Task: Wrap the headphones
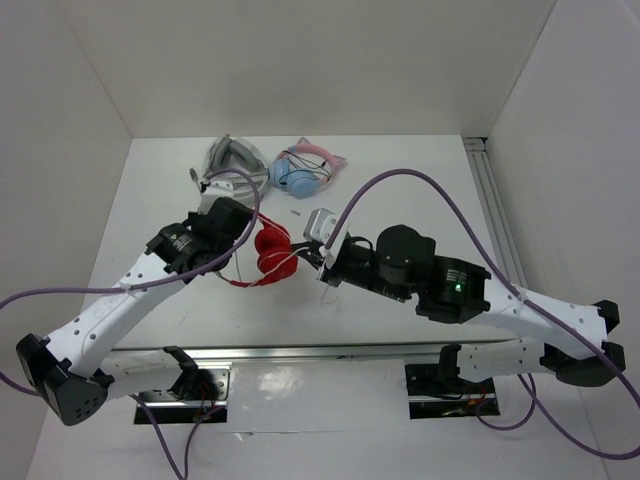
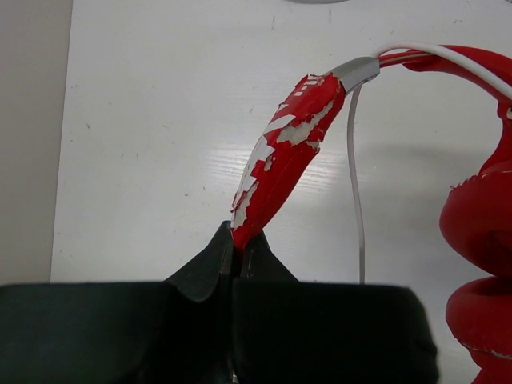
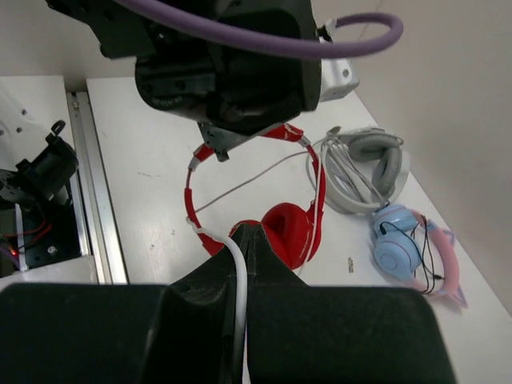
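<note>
Headphones (image 2: 284, 160): peeling glossy red band, round padded cups, thin white cable (image 2: 354, 200)

This is a robotics lab cell. A white bench (image 1: 400, 200) is boxed in by plain white panels (image 1: 300, 60). A left arm (image 1: 110, 310) and a right arm (image 1: 540, 310) are bolted to an aluminium rail (image 1: 320, 352) at the near edge, and a slotted rail (image 1: 492, 200) runs along the right side. Purple cables (image 1: 405, 172) loop from the arms. The left arm holds up red headphones (image 1: 275, 255); a grey-white pair (image 1: 232, 160) and a cat-ear pair (image 1: 303, 175) lie on the bench.
</note>
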### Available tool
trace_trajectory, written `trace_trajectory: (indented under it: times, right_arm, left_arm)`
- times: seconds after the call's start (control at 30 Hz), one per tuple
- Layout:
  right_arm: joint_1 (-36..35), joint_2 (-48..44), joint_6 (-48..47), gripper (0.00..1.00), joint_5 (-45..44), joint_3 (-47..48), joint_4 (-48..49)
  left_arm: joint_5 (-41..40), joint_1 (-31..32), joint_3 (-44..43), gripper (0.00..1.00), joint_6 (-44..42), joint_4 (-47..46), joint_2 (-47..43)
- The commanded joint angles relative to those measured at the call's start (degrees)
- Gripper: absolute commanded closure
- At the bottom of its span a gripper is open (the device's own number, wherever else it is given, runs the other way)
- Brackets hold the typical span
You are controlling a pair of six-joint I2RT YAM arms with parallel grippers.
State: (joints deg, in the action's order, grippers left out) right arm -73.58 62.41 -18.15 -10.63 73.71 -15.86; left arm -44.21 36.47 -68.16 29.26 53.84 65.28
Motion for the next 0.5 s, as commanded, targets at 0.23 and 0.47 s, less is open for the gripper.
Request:
trace_trajectory:
  times: [0.23,0.47]
  right_arm:
    - [0.0,1.6,-2.5,1.00,-3.0,4.4,3.5]
    - [0.0,2.8,-9.8,1.00,-15.0,2.7,2.7]
  left_arm:
    - [0.2,4.5,-1.4,1.00,1.2,-2.9,0.3]
    - [7.8,12.1,-0.7,1.00,-2.8,-1.3,-7.3]
